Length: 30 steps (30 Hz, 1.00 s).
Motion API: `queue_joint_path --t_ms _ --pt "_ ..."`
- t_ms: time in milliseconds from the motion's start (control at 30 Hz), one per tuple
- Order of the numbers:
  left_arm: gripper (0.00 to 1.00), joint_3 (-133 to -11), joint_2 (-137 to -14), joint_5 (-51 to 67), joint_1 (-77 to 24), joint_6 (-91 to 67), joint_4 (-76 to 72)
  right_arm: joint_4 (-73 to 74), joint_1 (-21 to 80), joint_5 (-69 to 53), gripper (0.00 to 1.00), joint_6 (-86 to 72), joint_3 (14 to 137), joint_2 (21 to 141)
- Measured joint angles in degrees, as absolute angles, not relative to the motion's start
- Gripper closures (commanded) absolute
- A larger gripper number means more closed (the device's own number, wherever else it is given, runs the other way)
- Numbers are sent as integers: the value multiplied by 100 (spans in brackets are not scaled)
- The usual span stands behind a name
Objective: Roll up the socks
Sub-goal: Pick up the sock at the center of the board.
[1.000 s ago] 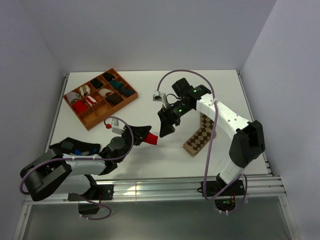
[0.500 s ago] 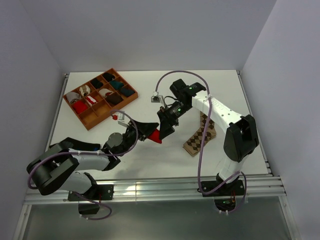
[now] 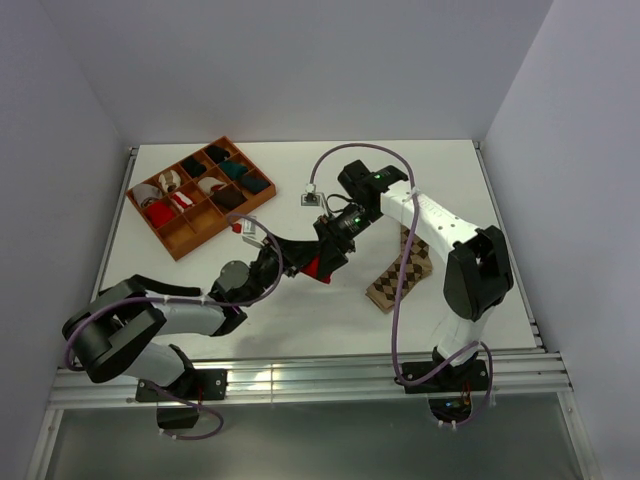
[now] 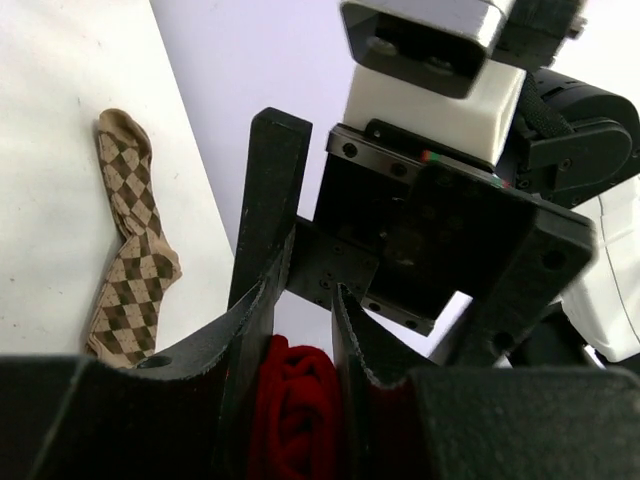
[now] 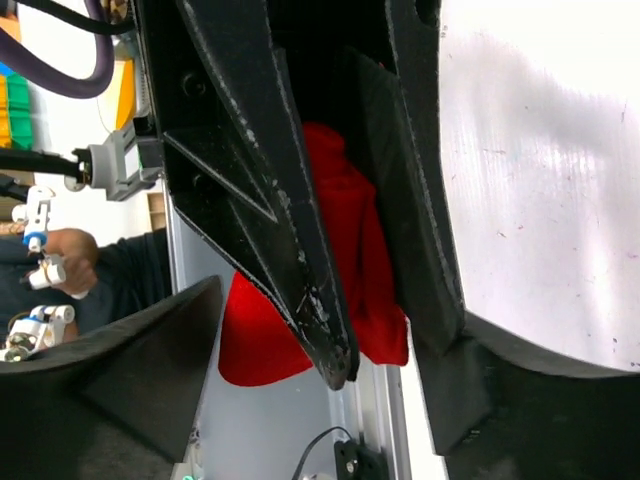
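Note:
The red sock (image 3: 318, 268) is bunched up and lifted off the table, with my left gripper (image 3: 310, 262) shut on it. In the left wrist view the red sock (image 4: 295, 410) sits squeezed between the two fingers (image 4: 250, 330). My right gripper (image 3: 331, 252) meets it head on, open, with its jaws spread on either side of the left fingers and the sock. In the right wrist view the red sock (image 5: 350, 240) hangs between the left arm's fingers (image 5: 270, 210), inside my open right gripper (image 5: 335, 310). The argyle sock (image 3: 400, 275) lies flat on the table under the right arm, also seen as the argyle sock (image 4: 130, 240).
An orange compartment tray (image 3: 178, 248) with several rolled socks stands at the back left of the table. The right arm's purple cable (image 3: 410, 290) loops down over the argyle sock.
My left gripper has carried the red sock up and to the right, into the right gripper. The right gripper has stayed open and almost still to meet it.

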<state>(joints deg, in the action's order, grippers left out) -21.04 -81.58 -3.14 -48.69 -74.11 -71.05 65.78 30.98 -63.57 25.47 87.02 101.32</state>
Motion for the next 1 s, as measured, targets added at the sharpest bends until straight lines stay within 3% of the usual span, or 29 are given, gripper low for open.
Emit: queue_joint_path --t_ms 33,167,267,333,500,633,1000 --pt "100 -2104 -8162 -314 -4877 -7408 -7111 6580 3098 -6383 26 2543 8702 10138" --pt "100 -2097 -8167 -279 -4923 -7360 -7321 6604 3046 -6342 80 2508 8702 10169" --pt "100 -2060 -8169 -425 -4906 -7277 -7382 6718 2978 -6410 100 2475 8720 10171" --pt "100 -2058 -8171 -456 -4906 -7258 -7319 6726 3015 -6383 100 2462 8722 10171" --pt "70 -2058 -8077 -578 -4919 -7258 -7122 6670 3035 -6309 100 2408 8722 10169" --pt "56 -2045 -7826 -727 -4934 -7179 -6827 6545 3072 -6311 100 2340 8720 10138" --pt "51 -1957 -6720 -1249 -4936 -6973 -5793 6278 3103 -6267 100 2121 8709 10027"
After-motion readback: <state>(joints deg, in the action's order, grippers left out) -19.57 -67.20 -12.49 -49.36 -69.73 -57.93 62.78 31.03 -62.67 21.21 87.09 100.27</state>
